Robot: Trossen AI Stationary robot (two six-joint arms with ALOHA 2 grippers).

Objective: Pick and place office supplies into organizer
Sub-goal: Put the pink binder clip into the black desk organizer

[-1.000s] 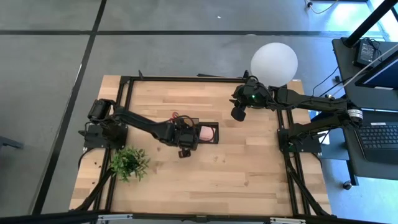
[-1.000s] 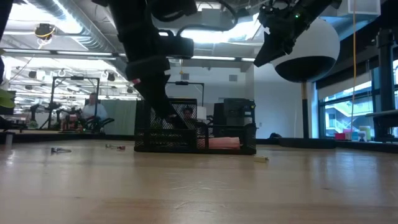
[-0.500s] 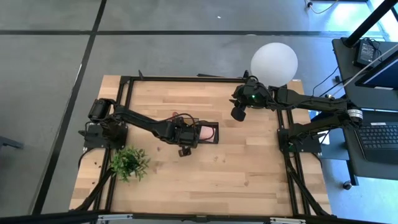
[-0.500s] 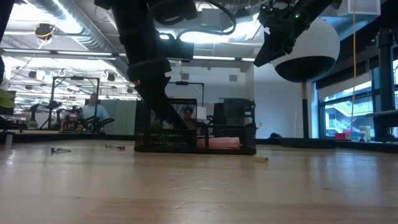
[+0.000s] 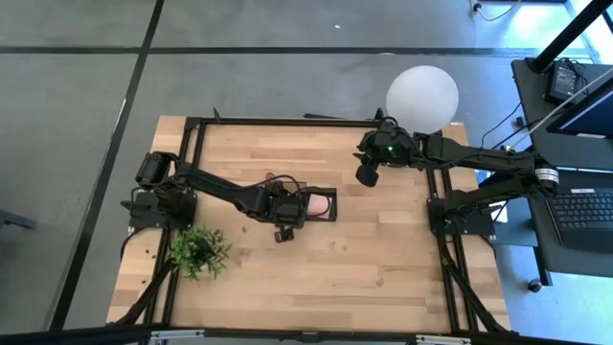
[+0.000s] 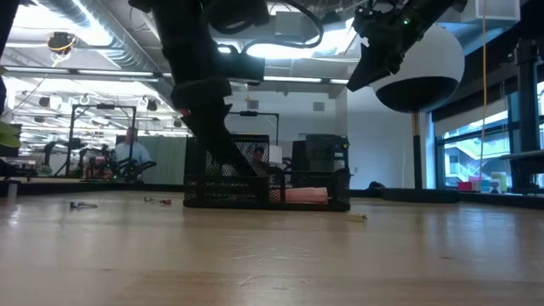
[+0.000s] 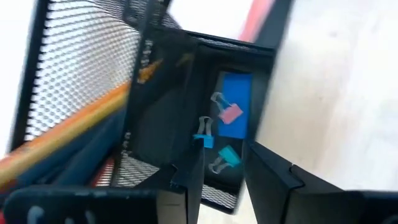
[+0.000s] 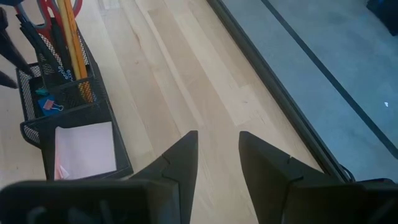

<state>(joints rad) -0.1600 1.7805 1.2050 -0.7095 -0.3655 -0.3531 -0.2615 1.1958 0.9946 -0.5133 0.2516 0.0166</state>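
Note:
The black mesh organizer (image 5: 321, 204) stands mid-table. It holds a pink sticky-note pad (image 8: 84, 148), red-handled scissors (image 8: 46, 11), orange pencils (image 8: 69, 37) and dark pens. My left gripper (image 7: 224, 177) hangs open just above its small compartment. In that compartment lie a blue eraser (image 7: 236, 99) and small pink and teal clips (image 7: 227, 155). Nothing sits between the fingers. My right gripper (image 8: 216, 155) waits open and empty, raised above the table's far right part (image 5: 367, 175).
A small green plant (image 5: 199, 251) stands near the left edge. A white lamp globe (image 5: 422, 96) is at the far right corner. Small loose items lie on the wood left (image 6: 82, 205) and right (image 6: 357, 218) of the organizer. Bare wood stretches along the near side.

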